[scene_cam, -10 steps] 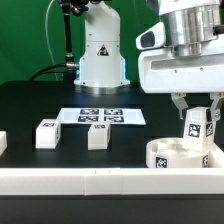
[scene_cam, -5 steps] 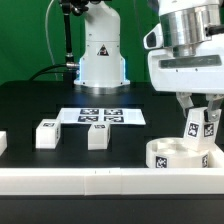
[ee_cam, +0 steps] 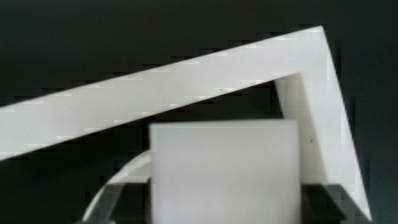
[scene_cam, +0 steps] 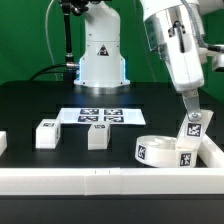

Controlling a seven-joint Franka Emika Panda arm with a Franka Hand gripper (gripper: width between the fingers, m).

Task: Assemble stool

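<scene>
We're watching the arm [scene_cam: 175, 50] leaning over, the claw [scene_cam: 190, 112] clenched on a leg [scene_cam: 194, 128], tipping it against the seat [scene_cam: 160, 151] near the exterior view's right. The seat is sliding toward the exterior view's left on the worktop [scene_cam: 30, 105], so we're judging the leg isn't socketed yet.

Surface [scene_cam: 30, 100] = plain black. Seat [scene_cam: 165, 152] is white w/ b&w square tags on its side, same deal on the raised leg [scene_cam: 193, 128]. Middle leg [scene_cam: 97, 136] n far leg [scene_cam: 46, 134] white too. Marker board [scene_cam: 100, 117]: white, black tags.
</scene>
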